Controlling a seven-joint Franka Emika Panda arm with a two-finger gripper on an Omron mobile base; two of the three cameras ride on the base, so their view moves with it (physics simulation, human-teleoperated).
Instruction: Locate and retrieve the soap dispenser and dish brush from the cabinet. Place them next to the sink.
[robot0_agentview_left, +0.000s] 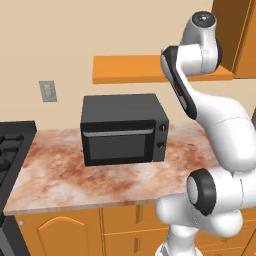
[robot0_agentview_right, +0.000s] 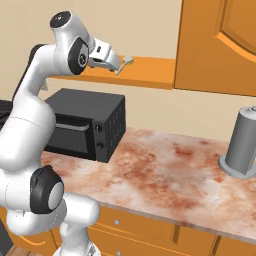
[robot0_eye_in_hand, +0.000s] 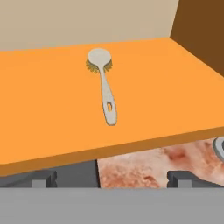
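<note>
The dish brush (robot0_eye_in_hand: 104, 85) lies flat on the orange shelf of the cabinet (robot0_eye_in_hand: 48, 113), ahead of the jaws and apart from them. In the hand view its long axis runs away from the jaws, bristle head at the far end, handle pointing back toward them. The gripper (robot0_eye_in_hand: 113, 178) hangs just off the shelf's front edge, jaws spread wide and empty. Below them the mottled reddish stone surface (robot0_agentview_left: 100, 175) carries a black microwave (robot0_agentview_left: 124, 129). The right base view adds a tall grey cylinder (robot0_agentview_right: 243, 142) on that surface; the left base view adds a wall outlet (robot0_agentview_left: 48, 91)
</note>
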